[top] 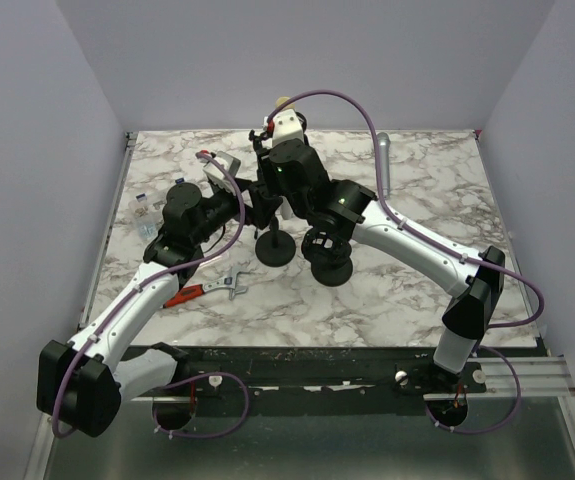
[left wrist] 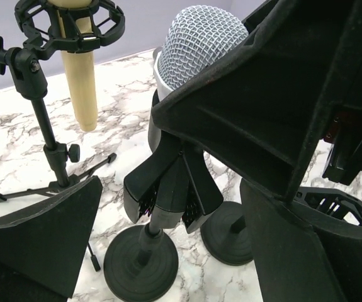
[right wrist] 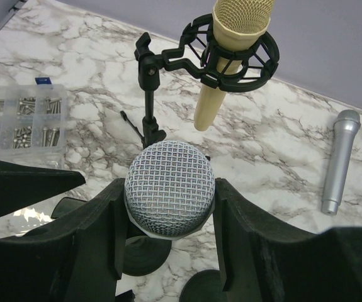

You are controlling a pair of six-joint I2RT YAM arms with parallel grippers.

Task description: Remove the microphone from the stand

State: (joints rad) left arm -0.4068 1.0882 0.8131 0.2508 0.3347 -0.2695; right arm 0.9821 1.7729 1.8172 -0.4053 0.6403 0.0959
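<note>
I'm seeing my left gripper (left wrist: 168, 192) hanging spread wide on either side of the stand (left wrist: 141, 269) (whether it is touching, I cannot tell). The microphone (right wrist: 170, 182) is sitting upright in the stand's clip, and my right gripper (right wrist: 168, 211) is clamping its mesh head.

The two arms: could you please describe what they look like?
Both the left arm and right arm have white shells between black joints. A purple cable loops along each. The pincer fingers are black wedges. White camera boxes top both wrists.

Marble-patterned table (top: 387, 305) (grey-veined) between plain lilac walls (top: 37, 110).
</note>
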